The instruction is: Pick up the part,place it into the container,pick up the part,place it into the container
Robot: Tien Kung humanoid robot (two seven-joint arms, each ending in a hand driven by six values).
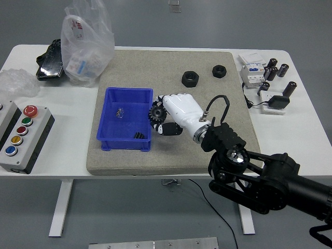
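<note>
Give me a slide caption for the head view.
Right robot hand holds black gear at the right rim of the blue bin on the mat.

a plastic bag point(85, 44), a button box point(21, 137) and black cylinders point(275, 71) sit around the mat.

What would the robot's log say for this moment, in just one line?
right hand: shut on gear | gear: lifted, at bin right rim | left hand: not in view | stage: carrying, not yet dropped
</note>
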